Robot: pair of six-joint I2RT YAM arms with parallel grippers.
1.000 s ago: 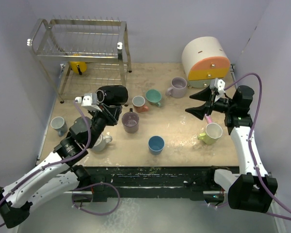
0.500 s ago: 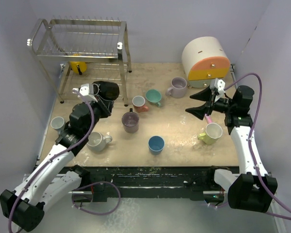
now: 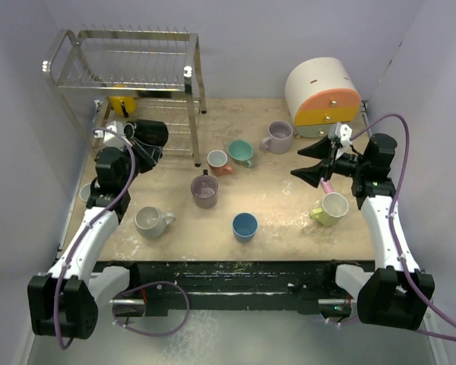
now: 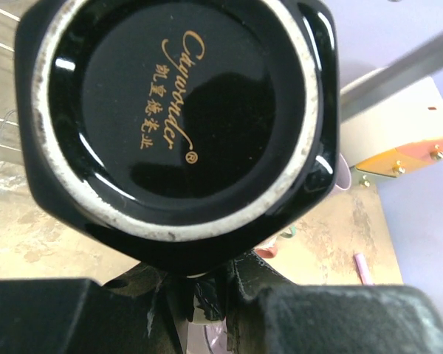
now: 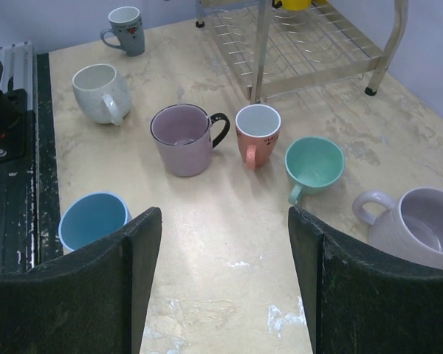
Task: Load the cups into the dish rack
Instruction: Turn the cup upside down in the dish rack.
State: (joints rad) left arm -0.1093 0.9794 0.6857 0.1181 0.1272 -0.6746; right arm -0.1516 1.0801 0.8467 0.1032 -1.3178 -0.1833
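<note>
My left gripper (image 3: 139, 144) is shut on a black mug (image 3: 152, 133), held on its side at the front of the dish rack's (image 3: 121, 72) lower tier. Its base (image 4: 177, 110) fills the left wrist view above that gripper (image 4: 207, 287). A yellow mug (image 3: 121, 103) sits inside the lower tier. Several cups stand on the table: white (image 3: 150, 222), purple (image 3: 204, 192), salmon (image 3: 217, 160), teal (image 3: 241, 152), lavender (image 3: 277, 137), blue (image 3: 245, 226), pale green (image 3: 333, 207). My right gripper (image 3: 308, 161) hovers open over bare table (image 5: 225, 243), nothing between its fingers.
A cream-and-orange drawer box (image 3: 323, 91) stands at the back right. A pink stick (image 3: 327, 185) lies under my right arm. A grey-blue mug (image 5: 125, 29) stands at the left edge, partly hidden behind my left arm in the top view. Walls close three sides.
My left arm has swung back and left, carrying the black mug from mid-table to the rack's lower tier. The right arm has not moved.
</note>
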